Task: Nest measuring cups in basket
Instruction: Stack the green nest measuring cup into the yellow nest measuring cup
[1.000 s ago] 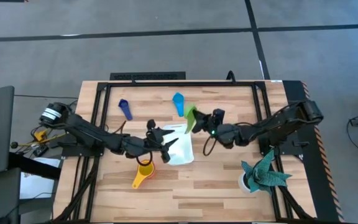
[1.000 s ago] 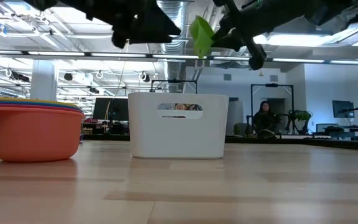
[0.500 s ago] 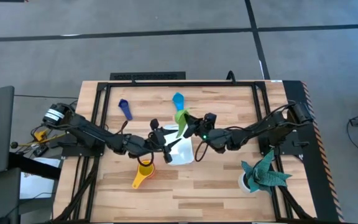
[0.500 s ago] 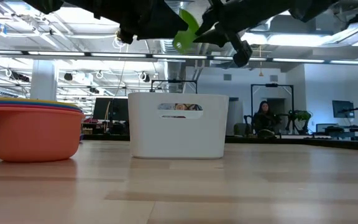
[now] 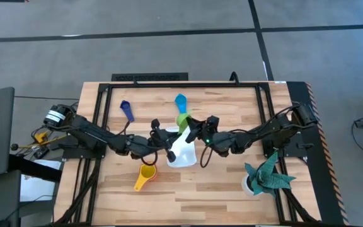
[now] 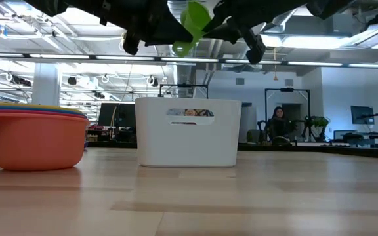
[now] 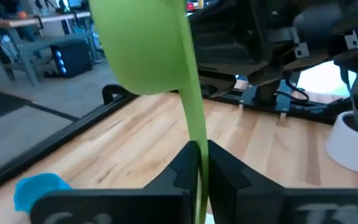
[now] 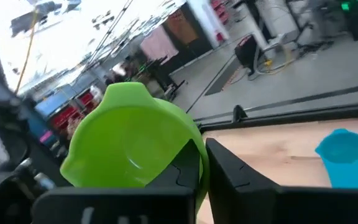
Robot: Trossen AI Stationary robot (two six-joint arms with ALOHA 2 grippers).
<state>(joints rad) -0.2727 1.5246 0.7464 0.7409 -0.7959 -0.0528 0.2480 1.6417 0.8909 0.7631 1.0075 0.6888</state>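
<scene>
Now both my grippers pinch the green plastic measuring cup (image 5: 182, 120) above the white plastic basket (image 5: 184, 154): left gripper (image 5: 169, 140) has closed on its handle, so a handover looks underway.

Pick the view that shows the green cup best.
The right wrist view: the green cup fills it, bowl open to the camera, rim pinched by the right tool. The left wrist view shows its handle and bowl's outside; high and low views show a small green patch above the basket.

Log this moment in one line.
green plastic measuring cup: airborne over white plastic basket | left gripper: shut on handle | right gripper: shut on rim
</scene>
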